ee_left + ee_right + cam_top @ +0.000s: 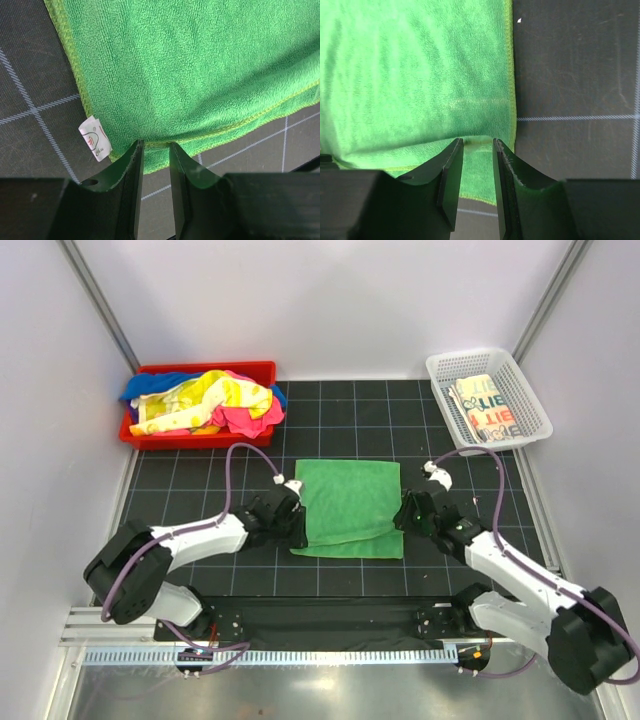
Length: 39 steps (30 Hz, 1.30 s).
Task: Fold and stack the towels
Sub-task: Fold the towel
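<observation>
- Jaws of left gripper are narrowed to a thin slot, clamped on the hem of the green towel, just beside a corner carrying a white tag.
- Right gripper is set equally narrow, and a small bunch of the same towel's edge is pinched between the tips, near the side hem.
- Green towel is spread mid black grid mat, between the two arms. At both grips an upper layer is seen over a lower one.
- Fingertips are masked by the wrist bodies in the top view.
- Heap of towels (yellow, pink, blue) is piled in the red tray, far left. Lower cloths are hidden.
- Cream towel is laid folded in the white basket, far right. "LIE" is read on it, with the rest cut off.
- Tag print is a red mark, too small to be read.
</observation>
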Each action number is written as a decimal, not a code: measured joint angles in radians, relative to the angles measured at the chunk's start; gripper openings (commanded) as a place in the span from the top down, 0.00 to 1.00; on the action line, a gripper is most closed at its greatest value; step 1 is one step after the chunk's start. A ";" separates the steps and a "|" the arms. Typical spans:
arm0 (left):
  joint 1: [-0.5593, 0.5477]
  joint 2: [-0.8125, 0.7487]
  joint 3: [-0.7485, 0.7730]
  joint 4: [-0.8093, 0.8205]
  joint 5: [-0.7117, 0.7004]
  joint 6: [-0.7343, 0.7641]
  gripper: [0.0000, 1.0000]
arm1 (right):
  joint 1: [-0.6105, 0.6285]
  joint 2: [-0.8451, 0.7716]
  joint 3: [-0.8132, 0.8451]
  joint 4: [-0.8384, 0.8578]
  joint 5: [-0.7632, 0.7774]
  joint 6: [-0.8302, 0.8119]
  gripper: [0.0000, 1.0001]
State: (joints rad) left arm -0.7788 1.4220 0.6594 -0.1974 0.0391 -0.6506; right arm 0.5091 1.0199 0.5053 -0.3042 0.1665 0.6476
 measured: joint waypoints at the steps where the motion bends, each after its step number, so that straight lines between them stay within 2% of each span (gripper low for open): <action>1: 0.000 -0.003 -0.002 0.002 0.000 0.000 0.69 | 0.000 -0.026 -0.001 -0.014 0.003 0.002 0.63; 10: 0.000 -0.058 -0.018 -0.022 0.016 0.000 0.69 | 0.000 -0.139 -0.003 -0.088 0.021 0.014 0.62; 18: 0.000 -0.165 -0.011 -0.079 0.018 -0.005 0.68 | 0.002 -0.092 -0.031 -0.083 0.013 0.041 0.64; 30: -0.003 -0.061 0.032 -0.069 -0.007 -0.078 0.74 | 0.011 -0.026 -0.068 -0.061 0.008 0.081 0.64; 39: -0.011 -0.090 0.014 -0.069 -0.050 -0.098 0.74 | 0.012 -0.024 -0.114 -0.058 -0.002 0.094 0.66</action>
State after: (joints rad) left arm -0.7898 1.3319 0.6739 -0.2665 -0.0113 -0.7483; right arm 0.5209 0.9955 0.3912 -0.3618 0.1650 0.7418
